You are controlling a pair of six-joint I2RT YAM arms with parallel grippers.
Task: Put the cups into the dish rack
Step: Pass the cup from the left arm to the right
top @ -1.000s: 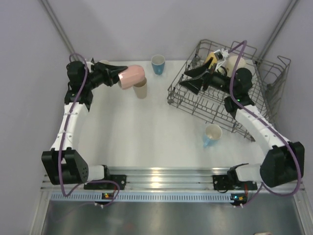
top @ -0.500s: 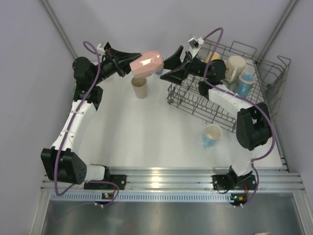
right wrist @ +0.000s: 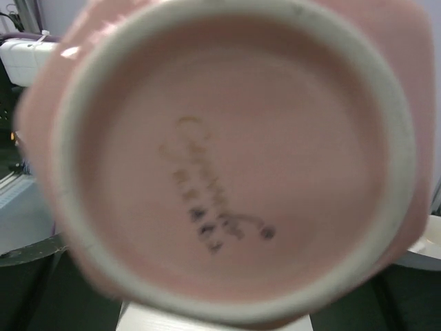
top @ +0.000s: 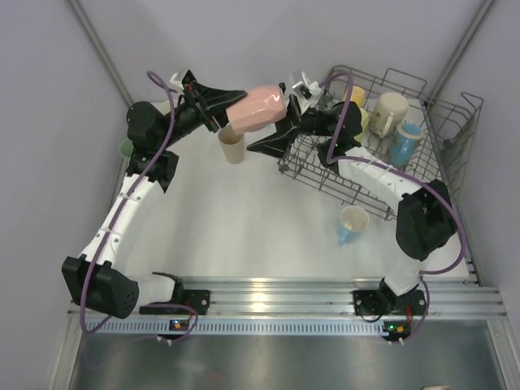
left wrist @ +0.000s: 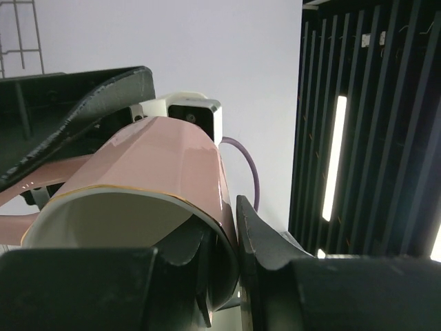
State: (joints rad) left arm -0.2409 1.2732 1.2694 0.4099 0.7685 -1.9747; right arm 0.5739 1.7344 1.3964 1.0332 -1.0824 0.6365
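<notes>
Filling wrist view, pink cup [right wrist: 227, 165], stamp [right wrist: 217, 196] perhaps lettering

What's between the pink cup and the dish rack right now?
Only the right gripper, jaws open around the base of the pink cup, on the side facing the dish rack. The left gripper holds the cup by its rim. Nothing else visible blocks it.

This is a robotics lab test cell: a white surface [top: 244, 236] boxed in by plain grey walls [top: 41, 162], with metal struts [top: 97, 50] at its far corners. Two cabled robot arms [top: 130, 203] bolt to an aluminium rail [top: 268, 291] along its near edge, under a dark slatted ceiling [left wrist: 365, 103] with strip lights [left wrist: 336, 158].
</notes>
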